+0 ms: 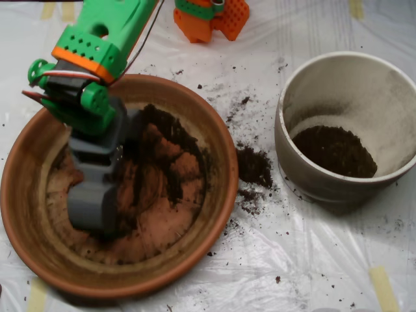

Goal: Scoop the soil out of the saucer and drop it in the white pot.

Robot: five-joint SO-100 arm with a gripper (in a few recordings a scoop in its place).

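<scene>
The terracotta saucer (195,253) lies at the left of the overhead view, its bottom stained and streaked with thin dark soil (170,153), thickest along the upper right of the dish. My grey scoop (95,205) hangs from the green and orange arm and sits down inside the saucer's left half, close to the bottom. The white pot (296,169) stands to the right and holds a dark heap of soil (335,151) in its bottom.
A patch of spilled soil (253,168) lies on the plastic sheet between saucer and pot, with crumbs scattered around. Another arm's orange gripper (211,19) sits at the top edge. Tape strips (383,286) hold the sheet.
</scene>
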